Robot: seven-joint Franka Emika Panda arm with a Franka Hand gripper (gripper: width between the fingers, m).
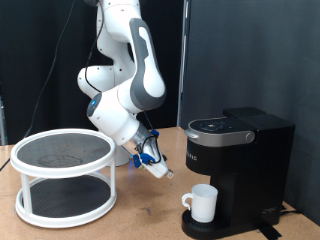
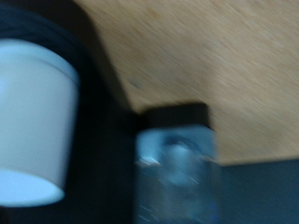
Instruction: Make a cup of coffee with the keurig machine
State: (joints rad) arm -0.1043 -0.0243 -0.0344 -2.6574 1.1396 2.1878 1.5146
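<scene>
The black keurig machine (image 1: 238, 150) stands at the exterior view's right with its top lid down. The small white cup (image 1: 203, 202) stands on its round drip tray (image 1: 205, 226), under the spout. My gripper (image 1: 162, 172) hangs low over the wooden table, tilted, just left of the machine and above-left of the cup; nothing shows between its fingers. In the blurred wrist view the cup (image 2: 30, 117) shows beside the dark machine body (image 2: 103, 149). One of the gripper's fingers shows there.
A white two-tier round table (image 1: 66, 176) with dark mesh shelves stands at the exterior view's left. The wooden tabletop (image 1: 140, 220) runs between it and the machine. A black curtain hangs behind.
</scene>
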